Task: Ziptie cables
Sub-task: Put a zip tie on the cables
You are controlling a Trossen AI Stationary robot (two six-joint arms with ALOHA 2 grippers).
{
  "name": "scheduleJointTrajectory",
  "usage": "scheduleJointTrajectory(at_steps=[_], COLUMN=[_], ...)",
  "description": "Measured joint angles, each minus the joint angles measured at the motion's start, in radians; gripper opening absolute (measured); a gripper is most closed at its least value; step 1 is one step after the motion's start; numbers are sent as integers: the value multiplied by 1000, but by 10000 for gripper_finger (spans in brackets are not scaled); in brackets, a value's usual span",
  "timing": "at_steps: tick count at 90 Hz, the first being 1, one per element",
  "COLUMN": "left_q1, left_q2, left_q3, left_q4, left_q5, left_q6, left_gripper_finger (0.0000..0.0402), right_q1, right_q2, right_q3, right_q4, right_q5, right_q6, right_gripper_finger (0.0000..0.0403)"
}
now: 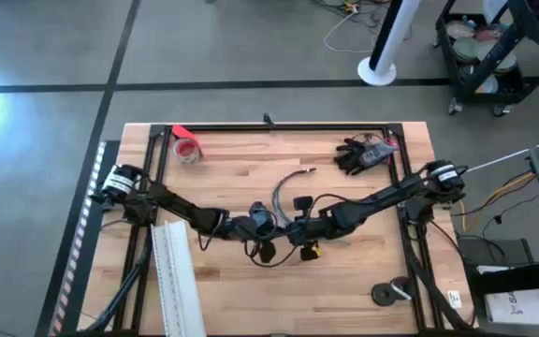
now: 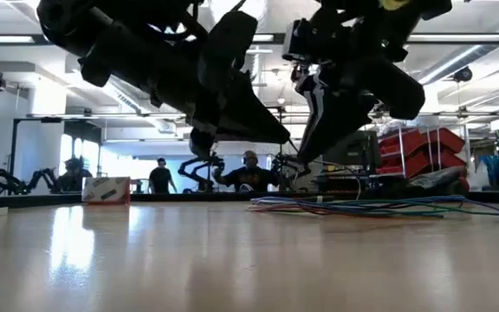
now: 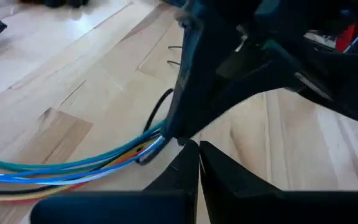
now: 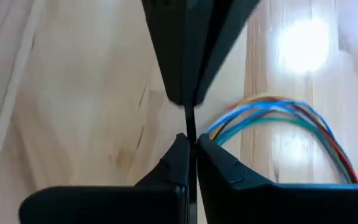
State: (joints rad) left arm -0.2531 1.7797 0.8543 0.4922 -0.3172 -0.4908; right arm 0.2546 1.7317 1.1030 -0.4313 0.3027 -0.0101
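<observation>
The cables [image 2: 362, 206], thin blue, green, red and dark wires, lie in a bundle on the wooden table [image 1: 232, 178]. They bend in a loop [image 4: 278, 115] beside the grippers. My left gripper [image 1: 271, 228] and my right gripper [image 1: 291, 231] meet tip to tip over the table's middle, above the cables. A thin black zip tie [image 4: 189, 124] runs between their tips, and both are shut on it. In the left wrist view the cables [image 3: 73, 169] pass just beside the right gripper's tip. My left gripper pinches one end of the zip tie [image 4: 188, 109] between its shut fingertips, facing my right gripper; its own wrist view shows the spot. My right gripper pinches the other end [image 4: 190, 135] at its fingertips [image 4: 178, 149]. The short stretch between the two is straight and clear of the table.
A long flat white strip [image 1: 176, 281] lies at the near left. A red tape roll [image 1: 187, 148] sits far left, a black glove [image 1: 358, 154] far right, and a dark round object [image 1: 386, 295] near right. A small yellow thing [image 1: 312, 251] is on the right gripper.
</observation>
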Motion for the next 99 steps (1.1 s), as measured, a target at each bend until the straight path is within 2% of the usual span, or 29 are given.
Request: scheduleJointTrajectory(at_steps=[19,41,62,72,85,94,99], left_q1=[-3,-10,-45,-65,-74,-73,-72], left_q2=[-56,-143,-129,-81,12,67,81], left_q3=[-41,-156,-187,-139,-41,27,63], left_q4=[-22,15,161,188,186,128,55], left_q5=[1,-42,-40,-39,-39,-45,-91], left_q6=[-3,-16,156,272,452,536,554], left_gripper_finger=[1,0,4,29,86,124,139], right_q1=[1,2,0,0,0,0,0], right_q2=[-17,-25,-26,-26,-26,-26,-26], right_q3=[0,0,0,0,0,0,0], right_q4=[-43,-45,-35,-31,-24,-26,-27], right_q5=[-3,-22,-30,-49,-51,-61,-74], right_q6=[20,27,27,29,37,37,37], right_gripper_finger=[2,2,2,2,2,2,2])
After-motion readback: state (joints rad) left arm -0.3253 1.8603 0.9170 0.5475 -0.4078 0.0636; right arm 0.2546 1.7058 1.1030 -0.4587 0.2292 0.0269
